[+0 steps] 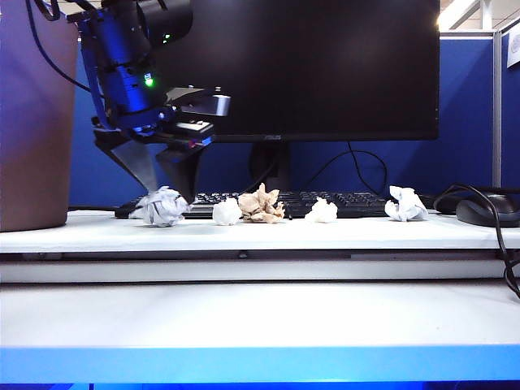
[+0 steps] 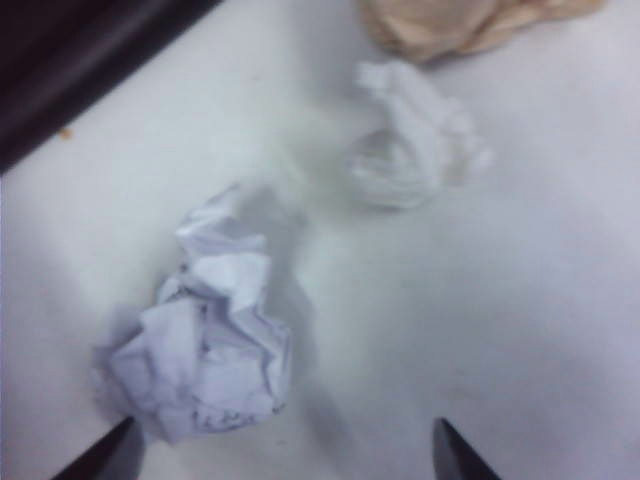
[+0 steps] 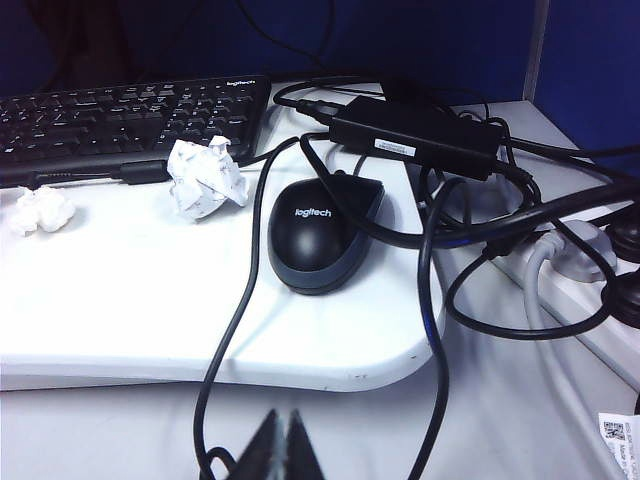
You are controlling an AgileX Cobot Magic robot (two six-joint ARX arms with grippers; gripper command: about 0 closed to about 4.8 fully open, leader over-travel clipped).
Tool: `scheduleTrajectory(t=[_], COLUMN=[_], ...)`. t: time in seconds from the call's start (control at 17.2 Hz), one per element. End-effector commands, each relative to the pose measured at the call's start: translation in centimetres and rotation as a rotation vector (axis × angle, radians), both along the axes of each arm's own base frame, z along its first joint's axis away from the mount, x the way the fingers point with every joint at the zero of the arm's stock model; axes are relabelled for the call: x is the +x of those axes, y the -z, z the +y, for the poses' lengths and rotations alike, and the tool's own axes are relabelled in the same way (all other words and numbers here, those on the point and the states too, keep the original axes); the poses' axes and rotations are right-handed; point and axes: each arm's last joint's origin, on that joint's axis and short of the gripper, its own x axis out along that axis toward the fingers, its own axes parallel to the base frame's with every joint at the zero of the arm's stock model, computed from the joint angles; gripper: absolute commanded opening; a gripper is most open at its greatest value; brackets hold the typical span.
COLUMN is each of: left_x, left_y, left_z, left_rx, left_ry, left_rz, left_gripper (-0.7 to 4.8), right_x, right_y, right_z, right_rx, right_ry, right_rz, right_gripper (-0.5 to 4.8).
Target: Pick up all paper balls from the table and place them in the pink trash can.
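White crumpled paper everywhere along the raised shelf of the white table (image 1: 366,231): five paper balls in a row in front of the black keyboard (image 1: 341,203). The left gripper (image 1: 166,175) hangs right over the leftmost white paper ball (image 1: 162,206), jaws spread wide, gripping nothing. From the wrist, that wad (image 2: 205,340) sits ahead of the left dark fingertip. Next along, a smaller white ball (image 1: 227,212), then the tan crumpled one (image 1: 262,204). The big mauve plastic trash can (image 1: 32,114) stands at far left. Right gripper (image 3: 282,445) is parked low near the black mouse (image 3: 320,235), fingertips pressed together, empty.
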Motion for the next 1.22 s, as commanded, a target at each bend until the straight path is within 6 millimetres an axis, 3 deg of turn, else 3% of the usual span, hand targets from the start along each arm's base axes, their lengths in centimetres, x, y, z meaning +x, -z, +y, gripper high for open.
scheduleTrajectory(t=[0.06,0.35,0.64,0.7,0.82,1.05,1.22], left_x=[0.4,0.7,1.8,2.0,2.1,2.4,2.3], left_y=[-0.3,-0.2,1.7,1.8,1.9,1.8,1.8], left_z=[0.1,0.1,1.0,1.2,1.4,1.7,1.7], left_rx=[0.014,0.022,0.053,0.056,0.055,0.049,0.051], left_ry=[-0.032,-0.044,-0.082,-0.090,-0.096,-0.104,-0.101], left_rz=[-0.061,-0.077,-0.023,-0.017,-0.019,-0.025,-0.021], left_gripper=[3.76,3.72,3.62,3.16,1.74,0.07,-0.06], right_x=[0.0,0.0,0.0,0.0,0.0,0.0,0.0], right_y=[0.0,0.0,0.0,0.0,-0.1,0.0,0.0], right_z=[0.0,0.0,0.0,0.0,0.0,0.0,0.0], right_rx=[-0.003,-0.003,-0.003,-0.003,-0.003,-0.003,-0.003], right_ry=[0.000,0.000,0.000,0.000,0.000,0.000,0.000], right_rz=[-0.010,-0.010,-0.010,-0.010,-0.011,-0.010,-0.010], right_gripper=[-0.05,-0.05,-0.05,-0.05,-0.05,-0.05,-0.05])
